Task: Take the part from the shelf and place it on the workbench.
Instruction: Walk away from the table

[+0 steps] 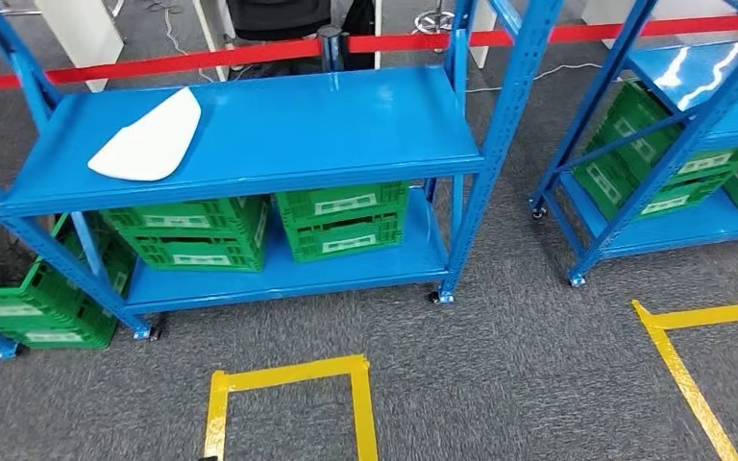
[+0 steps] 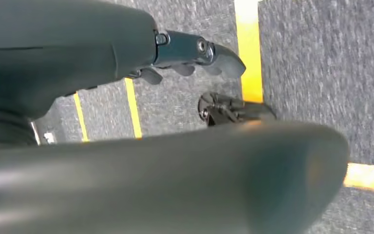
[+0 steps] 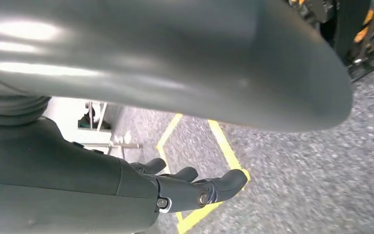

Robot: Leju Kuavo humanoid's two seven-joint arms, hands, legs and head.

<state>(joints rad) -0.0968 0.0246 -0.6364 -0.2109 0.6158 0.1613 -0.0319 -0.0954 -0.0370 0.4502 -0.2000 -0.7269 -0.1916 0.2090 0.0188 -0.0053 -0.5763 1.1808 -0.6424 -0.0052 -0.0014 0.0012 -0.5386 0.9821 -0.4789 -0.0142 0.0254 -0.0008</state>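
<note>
Grey-black fingers (image 2: 190,53) of the left hand (image 2: 141,53) stretch out loosely over speckled grey carpet (image 2: 321,73), nothing between them; released. Yellow floor tape (image 2: 250,48) runs just past the fingertips, with two thinner yellow lines further back. Right hand (image 3: 165,187) the same: fingers (image 3: 221,185) extended, slightly apart, holding nothing, above a yellow tape outline (image 3: 224,146) on the carpet. Both hands hang low by the floor, each beside a big smooth grey body part that blocks much of its wrist view.

Part: one white, flat, rounded-edged piece (image 1: 150,137), lying on the top deck of the near blue shelf (image 1: 327,125), toward that deck's left end. Well apart from both sets of fingers and higher than them; neither hand touches it. The head view shows part and shelf, the wrist views show the hands, so which hand is nearer cannot be told.

Counts, head view:
- White part: one.
- Blue shelf units: two clearly, the near one and a second (image 1: 692,106) off to the right; a further blue frame at the far left edge, cut off.
- Green crates: two stacks (image 1: 341,221) on the near shelf's lower deck, two crates each; another stack (image 1: 34,303) at the left edge; several more (image 1: 653,154) under the right shelf, number unclear.
- Yellow tape outlines on the floor: two, one (image 1: 288,375) in front of the near shelf, one (image 1: 692,327) to the right.
- Red barrier strip (image 1: 154,65): one, running behind the shelves.
</note>
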